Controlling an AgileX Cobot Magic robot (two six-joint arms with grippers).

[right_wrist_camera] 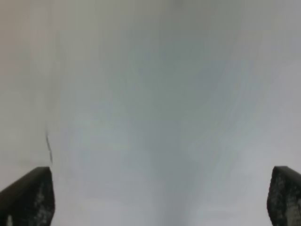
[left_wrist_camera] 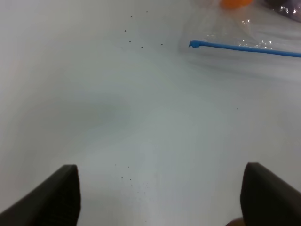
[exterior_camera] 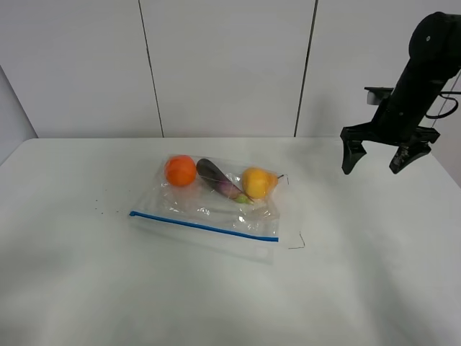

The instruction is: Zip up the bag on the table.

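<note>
Bag (exterior_camera: pixel 216 202) flat mid-worktop (exterior_camera: pixel 374 288), blue zipper strip (exterior_camera: pixel 204 226) along near edge, running left to right. Left tool (left_wrist_camera: pixel 160 193) spread wide and empty, raised over bare surface just left of strip's left end, likely nearer. Right tool (exterior_camera: pixel 384 157) likewise agape, raised, well right.

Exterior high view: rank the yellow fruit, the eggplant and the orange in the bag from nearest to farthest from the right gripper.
From the right gripper:
1. Yellow fruit, right end of the bag.
2. Purple eggplant, middle.
3. Orange, left end, farthest.
</note>
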